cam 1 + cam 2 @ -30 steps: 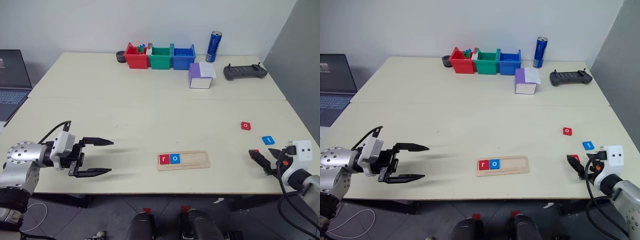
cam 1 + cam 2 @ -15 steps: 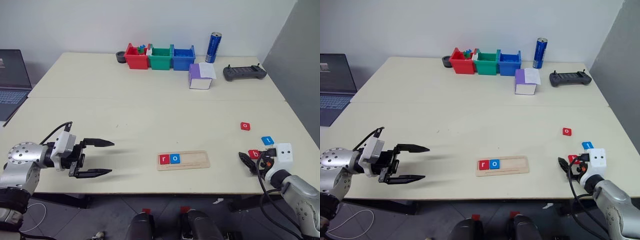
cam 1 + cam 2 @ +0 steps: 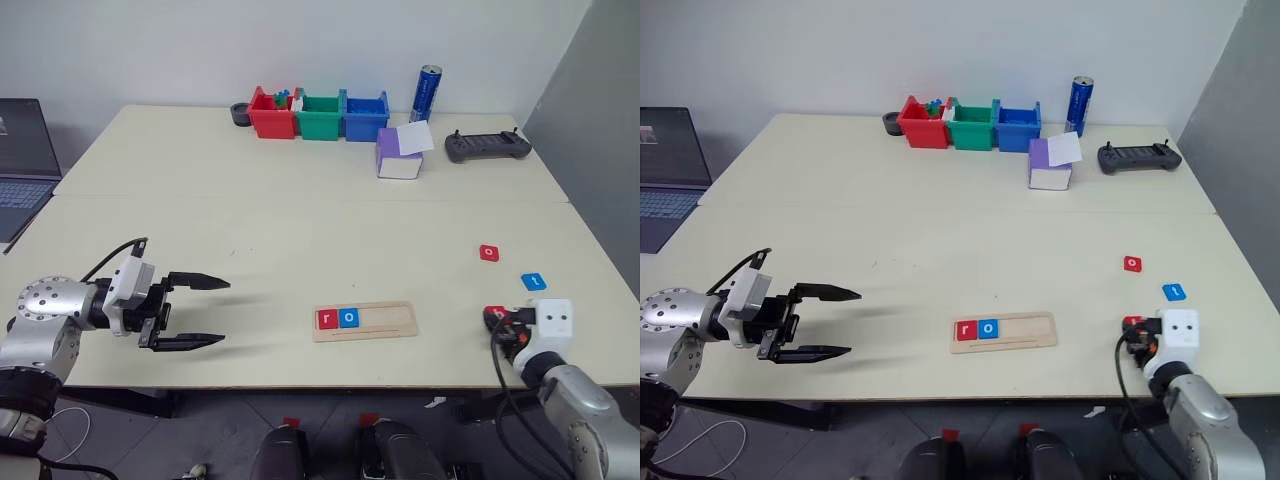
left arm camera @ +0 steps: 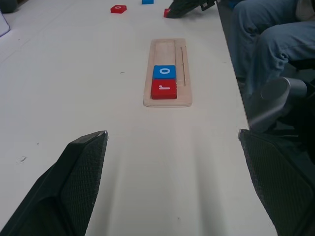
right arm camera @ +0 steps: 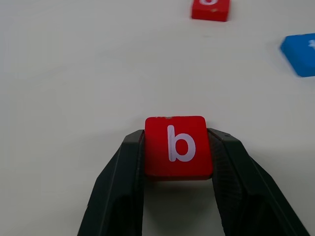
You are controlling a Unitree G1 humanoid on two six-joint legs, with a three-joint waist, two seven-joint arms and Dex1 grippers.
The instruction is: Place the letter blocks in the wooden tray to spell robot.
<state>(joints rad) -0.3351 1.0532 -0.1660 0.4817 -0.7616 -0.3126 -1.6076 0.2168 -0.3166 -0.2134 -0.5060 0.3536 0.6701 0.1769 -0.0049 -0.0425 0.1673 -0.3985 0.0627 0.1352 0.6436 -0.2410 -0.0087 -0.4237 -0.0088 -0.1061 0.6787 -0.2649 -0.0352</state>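
The wooden tray (image 3: 365, 321) lies near the table's front edge, with a red r block (image 3: 327, 319) and a blue o block (image 3: 349, 318) at its left end. At the front right, my right gripper (image 5: 178, 162) is shut on the red b block (image 5: 177, 146), which rests on the table. Beyond it lie a blue t block (image 3: 533, 282) and a red o block (image 3: 489, 253). My left gripper (image 3: 212, 311) hovers open at the front left, well away from the tray, with nothing between its fingers.
Red, green and blue bins (image 3: 320, 113) stand at the back with a blue can (image 3: 427, 94). A purple-and-white box (image 3: 400, 153) and a black controller (image 3: 488, 146) sit back right. A laptop (image 3: 22, 160) is at the far left.
My right gripper moved left and down to the red b block and closed on its sides. The left gripper stayed in place.
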